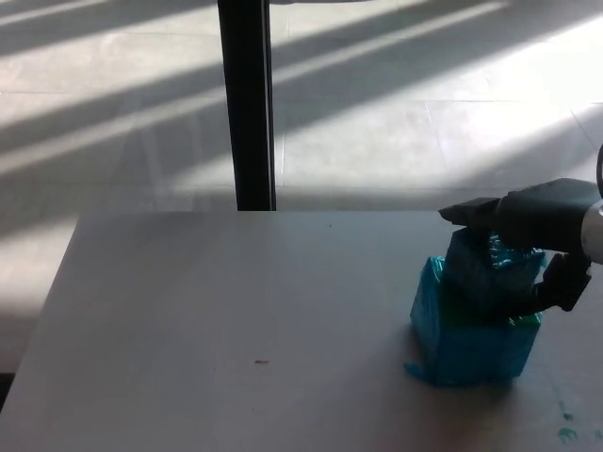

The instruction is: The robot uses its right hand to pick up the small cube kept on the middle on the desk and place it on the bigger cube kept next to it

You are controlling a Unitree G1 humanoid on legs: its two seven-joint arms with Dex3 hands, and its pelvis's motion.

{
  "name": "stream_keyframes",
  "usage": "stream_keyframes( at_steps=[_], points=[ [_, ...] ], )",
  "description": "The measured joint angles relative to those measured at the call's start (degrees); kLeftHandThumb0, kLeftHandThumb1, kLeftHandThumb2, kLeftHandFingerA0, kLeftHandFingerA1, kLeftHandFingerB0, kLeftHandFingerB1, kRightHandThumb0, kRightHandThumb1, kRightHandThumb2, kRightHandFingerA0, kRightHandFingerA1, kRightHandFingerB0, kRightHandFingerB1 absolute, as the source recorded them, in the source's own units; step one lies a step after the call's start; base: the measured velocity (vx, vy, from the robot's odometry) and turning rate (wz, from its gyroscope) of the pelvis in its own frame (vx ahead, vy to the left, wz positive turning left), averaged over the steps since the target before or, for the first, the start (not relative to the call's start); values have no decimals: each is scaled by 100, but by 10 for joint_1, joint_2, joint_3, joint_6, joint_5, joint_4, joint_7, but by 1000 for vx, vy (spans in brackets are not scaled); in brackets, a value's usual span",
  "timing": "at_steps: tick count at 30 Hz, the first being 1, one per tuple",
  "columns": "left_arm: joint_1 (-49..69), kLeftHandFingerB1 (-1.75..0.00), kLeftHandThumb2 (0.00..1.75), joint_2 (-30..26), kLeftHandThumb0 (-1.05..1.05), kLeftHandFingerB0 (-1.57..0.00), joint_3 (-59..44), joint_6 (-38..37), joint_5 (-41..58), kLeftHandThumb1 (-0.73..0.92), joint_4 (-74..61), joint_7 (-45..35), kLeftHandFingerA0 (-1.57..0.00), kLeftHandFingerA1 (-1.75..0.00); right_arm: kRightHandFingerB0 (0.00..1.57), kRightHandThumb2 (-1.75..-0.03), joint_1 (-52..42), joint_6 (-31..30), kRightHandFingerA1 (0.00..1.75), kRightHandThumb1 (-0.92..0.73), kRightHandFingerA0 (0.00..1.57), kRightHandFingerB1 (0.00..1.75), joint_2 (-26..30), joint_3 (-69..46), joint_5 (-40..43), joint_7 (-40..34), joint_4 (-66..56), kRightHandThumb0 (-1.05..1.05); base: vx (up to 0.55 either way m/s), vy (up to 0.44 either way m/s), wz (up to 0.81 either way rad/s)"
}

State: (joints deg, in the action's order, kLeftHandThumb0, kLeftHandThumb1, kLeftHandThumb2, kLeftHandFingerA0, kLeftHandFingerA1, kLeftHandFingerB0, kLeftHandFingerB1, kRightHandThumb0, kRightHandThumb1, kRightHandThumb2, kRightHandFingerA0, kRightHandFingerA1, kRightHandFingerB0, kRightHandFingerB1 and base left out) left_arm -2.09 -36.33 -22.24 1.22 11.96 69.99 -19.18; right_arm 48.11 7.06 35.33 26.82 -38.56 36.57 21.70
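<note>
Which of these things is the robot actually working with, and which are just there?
Part of the job:
small cube, sitting on the bigger one
bigger cube
right robot hand, around the small cube

Just there:
desk
dark post
small speck
teal smudges

Count's on: two blue cubes here, one small cube (490, 268) sitting atop one bigger cube (471, 339). One robot hand (542, 235) in shot. One worktop (207, 320), one dark post (247, 104) behind it.
</note>
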Motion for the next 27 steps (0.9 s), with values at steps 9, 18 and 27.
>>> stream_keyframes(
  at_steps=[9, 18, 27],
  points=[
    [2, -42, 63, 0, -80, -42, -1, 0, 0, 79, 0, -1, -57, -56, 0, -88, 6, -9, 16, -53, 0, 0, 12, -10, -5, 21, -7, -90, 0, 0, 0],
    [2, -52, 105, 0, -79, -34, -3, 0, 0, 63, 1, -3, -49, -63, 0, -90, 40, -14, 9, -55, 0, 0, 38, -122, 40, 31, -21, -94, 0, 0, 0],
    [4, -42, 63, 0, -82, -42, -5, 0, 1, 79, 0, -4, -54, -56, 0, -71, 40, -10, 0, -38, 0, 1, 73, -214, 89, 20, -13, -84, 0, 0, 0]
  ],
)
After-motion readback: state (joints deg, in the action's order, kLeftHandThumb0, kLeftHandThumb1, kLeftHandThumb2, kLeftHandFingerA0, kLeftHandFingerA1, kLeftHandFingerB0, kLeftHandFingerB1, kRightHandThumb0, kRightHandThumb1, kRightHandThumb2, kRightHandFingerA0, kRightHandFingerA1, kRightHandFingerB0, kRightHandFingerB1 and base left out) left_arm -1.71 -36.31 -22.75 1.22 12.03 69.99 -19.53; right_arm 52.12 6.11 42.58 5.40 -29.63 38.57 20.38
